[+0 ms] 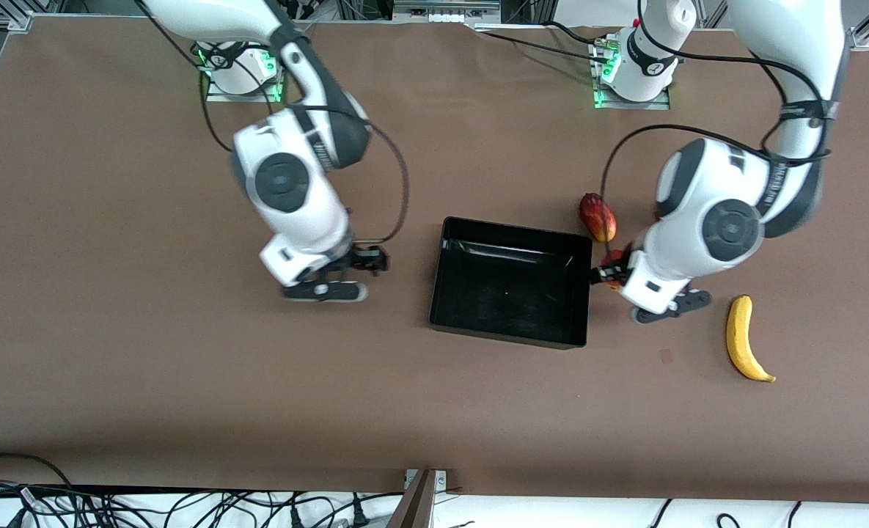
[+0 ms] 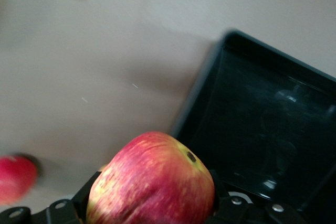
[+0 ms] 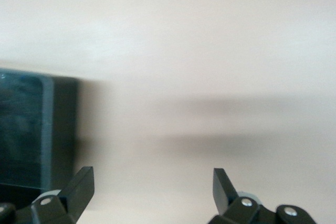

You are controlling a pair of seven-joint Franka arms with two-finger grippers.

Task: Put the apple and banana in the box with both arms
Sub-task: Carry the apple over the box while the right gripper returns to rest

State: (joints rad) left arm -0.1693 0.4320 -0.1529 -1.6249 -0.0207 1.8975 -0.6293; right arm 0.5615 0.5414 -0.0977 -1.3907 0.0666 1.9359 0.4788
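High front view, 2 close wrist views, shared box (image 1: 511, 282)

You are looking at a robotics lab, not a home or a kitchen. Two white arms (image 1: 295, 198) (image 1: 727, 220) stand bolted on metal base plates (image 1: 243, 89) at the edge of a wide table (image 1: 111, 352) covered in plain brown sheeting, with green lights glowing at their bases. Black cables (image 1: 397, 183) loop off the arms, more cables (image 1: 185, 506) tangle along the table's near edge, and aluminium framing (image 1: 863, 33) shows at the corners.
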